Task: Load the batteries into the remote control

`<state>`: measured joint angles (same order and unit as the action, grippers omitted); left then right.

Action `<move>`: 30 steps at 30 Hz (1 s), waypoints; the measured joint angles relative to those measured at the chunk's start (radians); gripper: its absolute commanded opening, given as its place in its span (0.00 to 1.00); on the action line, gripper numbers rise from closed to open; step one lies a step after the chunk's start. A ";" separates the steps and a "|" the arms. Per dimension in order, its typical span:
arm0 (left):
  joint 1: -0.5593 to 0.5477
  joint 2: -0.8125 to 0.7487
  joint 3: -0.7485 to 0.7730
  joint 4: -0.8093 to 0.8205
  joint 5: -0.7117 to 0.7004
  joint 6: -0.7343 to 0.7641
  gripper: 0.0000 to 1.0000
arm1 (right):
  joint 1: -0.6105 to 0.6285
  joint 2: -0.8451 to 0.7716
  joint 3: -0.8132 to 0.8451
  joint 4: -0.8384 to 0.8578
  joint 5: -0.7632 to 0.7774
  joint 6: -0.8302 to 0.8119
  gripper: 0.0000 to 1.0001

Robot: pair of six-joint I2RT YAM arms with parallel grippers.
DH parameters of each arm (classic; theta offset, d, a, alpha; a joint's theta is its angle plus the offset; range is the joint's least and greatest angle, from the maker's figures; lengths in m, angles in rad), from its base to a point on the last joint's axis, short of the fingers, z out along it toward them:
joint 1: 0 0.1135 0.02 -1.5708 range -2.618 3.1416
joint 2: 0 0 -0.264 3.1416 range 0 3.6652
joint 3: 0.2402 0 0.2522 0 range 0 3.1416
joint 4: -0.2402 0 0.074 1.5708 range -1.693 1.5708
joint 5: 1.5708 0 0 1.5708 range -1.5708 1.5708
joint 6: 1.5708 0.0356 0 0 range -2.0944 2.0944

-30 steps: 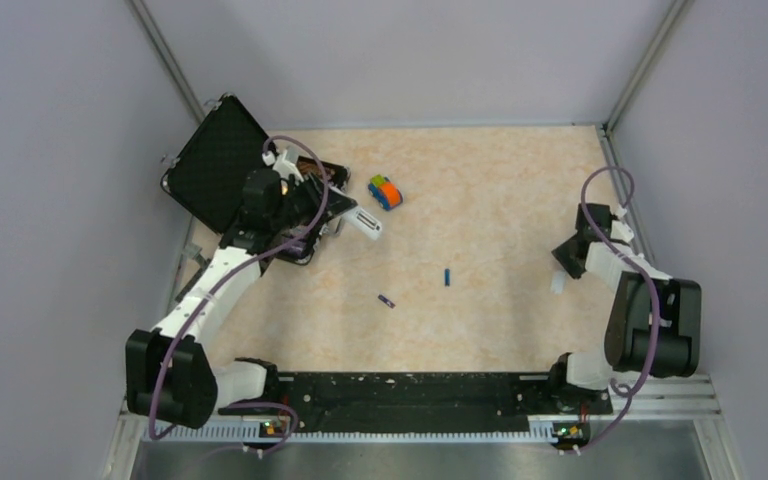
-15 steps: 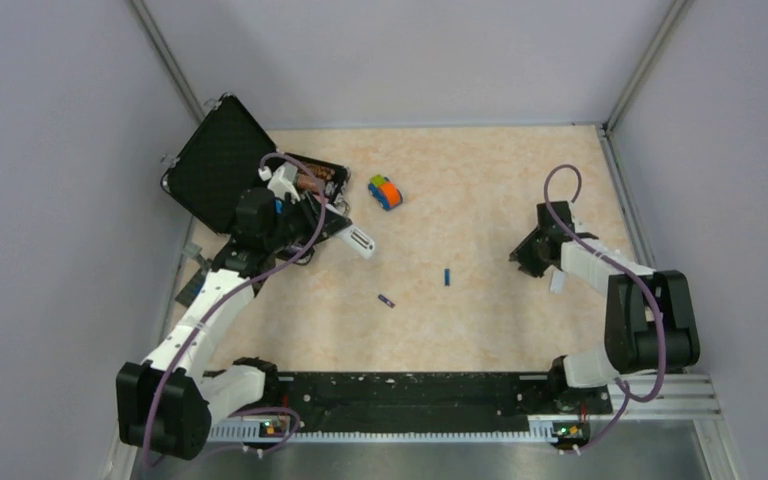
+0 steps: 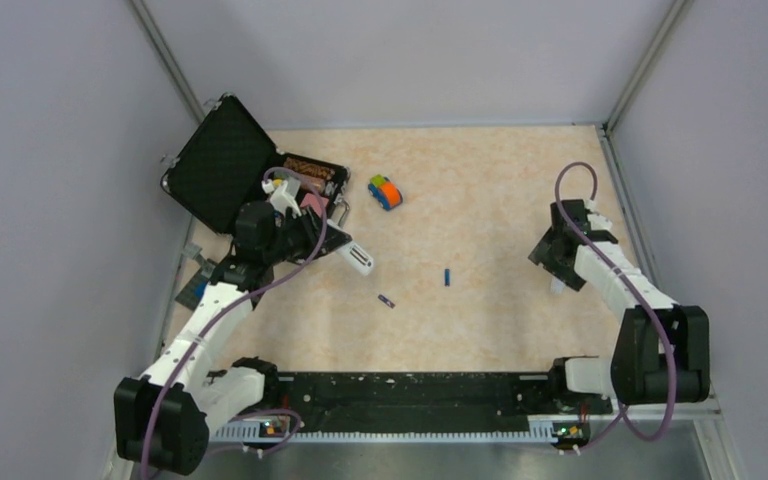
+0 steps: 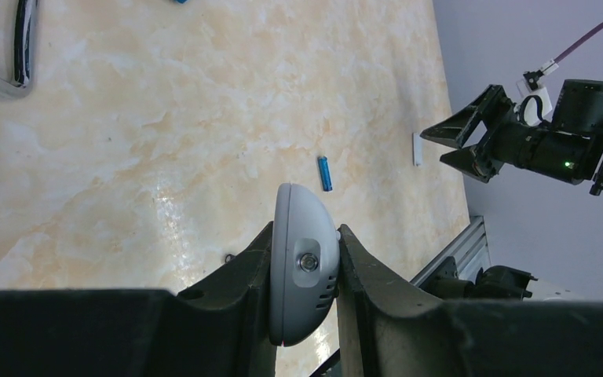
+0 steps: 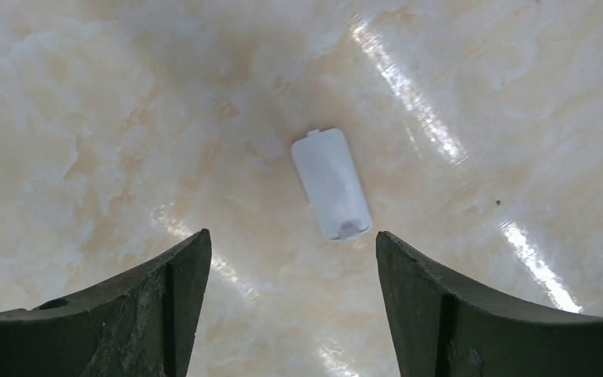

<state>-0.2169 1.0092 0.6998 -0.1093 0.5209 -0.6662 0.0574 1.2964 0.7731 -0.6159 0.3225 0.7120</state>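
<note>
My left gripper (image 3: 335, 243) is shut on the white remote control (image 3: 358, 258), held above the table right of the black case; in the left wrist view the remote (image 4: 305, 263) sits edge-on between the fingers. A blue battery (image 3: 447, 277) lies mid-table and shows in the left wrist view (image 4: 325, 173). A darker blue-purple battery (image 3: 387, 301) lies nearer the front. My right gripper (image 3: 552, 262) is open over a small white battery cover (image 5: 331, 184) at the right; the cover also shows in the top view (image 3: 556, 285).
An open black case (image 3: 222, 165) with striped chip stacks stands at the back left. An orange-blue-green toy car (image 3: 385, 191) sits behind the middle. Grey walls close in both sides; a black rail (image 3: 410, 390) runs along the front edge.
My left gripper has drawn the remote back and toward the front, off the case. My right gripper swung left, then back right, and now hangs over the white cover.
</note>
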 measured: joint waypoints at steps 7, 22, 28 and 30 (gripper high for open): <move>0.000 -0.002 -0.003 -0.023 0.006 0.034 0.00 | -0.048 0.023 -0.045 -0.002 -0.007 -0.087 0.74; 0.000 0.003 -0.004 -0.023 0.007 0.038 0.00 | -0.130 0.108 -0.070 0.121 -0.108 -0.207 0.48; 0.000 0.004 -0.004 -0.023 -0.015 0.038 0.00 | -0.134 0.131 -0.053 0.150 -0.119 -0.219 0.38; 0.000 0.003 -0.004 -0.021 -0.022 0.037 0.00 | -0.135 0.130 -0.055 0.158 -0.134 -0.216 0.35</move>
<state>-0.2169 1.0126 0.6956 -0.1307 0.4992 -0.6289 -0.0772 1.4265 0.7181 -0.4576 0.1886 0.4961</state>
